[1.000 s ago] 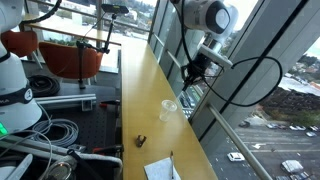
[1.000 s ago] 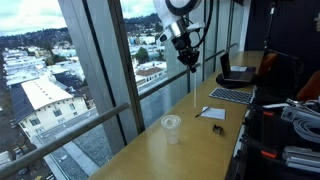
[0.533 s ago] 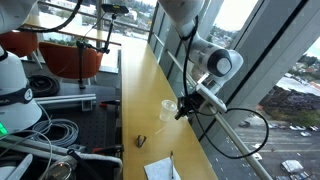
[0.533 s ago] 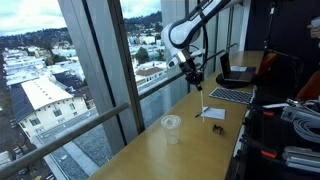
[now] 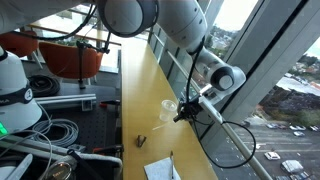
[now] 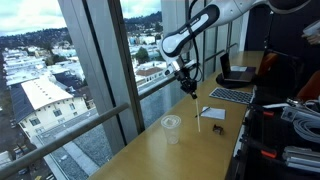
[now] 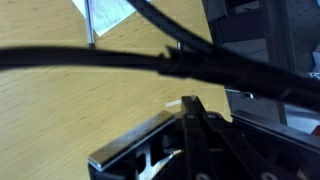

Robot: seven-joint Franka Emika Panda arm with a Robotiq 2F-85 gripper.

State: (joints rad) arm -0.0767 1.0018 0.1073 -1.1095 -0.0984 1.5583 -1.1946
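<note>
Right in close on the wrist view, the gripper (image 7: 190, 108) fills the lower frame over pale wood grain, jaws pressed tight together. In an exterior view you can see what they pinch: a thin white rod (image 6: 195, 112) hanging nearly upright below the gripper (image 6: 188, 88), its lower end down by the worktop (image 6: 140, 160), touching or just clear, I can't tell. My read is that the pick-up is done and the rod is in hand, but it rests in nothing and on nothing, so the placing is all to come. Just beside it stands a clear plastic cup (image 6: 171, 126), upright, with the rod outside it. A little further along lies a small dark object (image 6: 217, 129), then a sheet of paper (image 6: 212, 112), then an open laptop (image 6: 232, 96). The worktop is a long, narrow run of light wood set against tall windows (image 6: 90, 80), with rooftops and wooded hills beyond the glass, and on the room side there are coiled cables (image 5: 55, 130) and an orange chair (image 5: 70, 58)
</note>
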